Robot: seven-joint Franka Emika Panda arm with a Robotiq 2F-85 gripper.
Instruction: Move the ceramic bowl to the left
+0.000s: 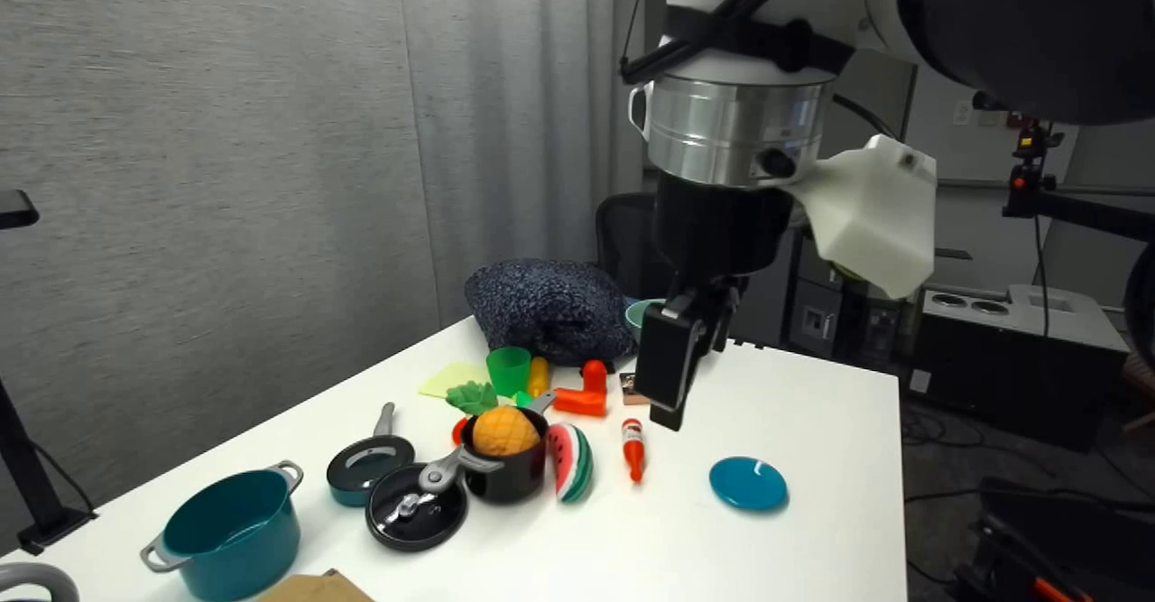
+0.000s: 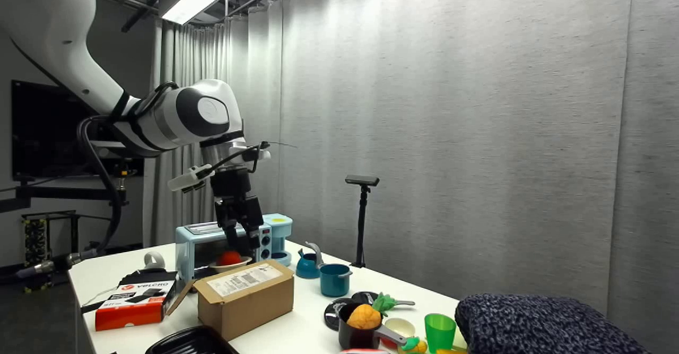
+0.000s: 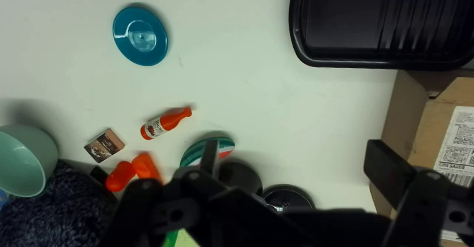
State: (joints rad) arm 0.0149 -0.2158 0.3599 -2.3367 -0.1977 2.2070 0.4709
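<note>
My fingers (image 3: 388,172) apart, holding nothing — ceramic bowl (image 3: 27,160) glossy, probably slick, brittle — I'd pinch rim lightly.

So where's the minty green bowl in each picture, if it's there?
In an exterior view: the bowl is just right of the speckled cushion, partly hidden behind the tool.
In an exterior view: that bowl isn't in it; the cushion is at the bottom right.
Wrist view: the bowl is cut off by the left edge, just above the cushion.
Shared landmark: the cushion, in all three.
</note>
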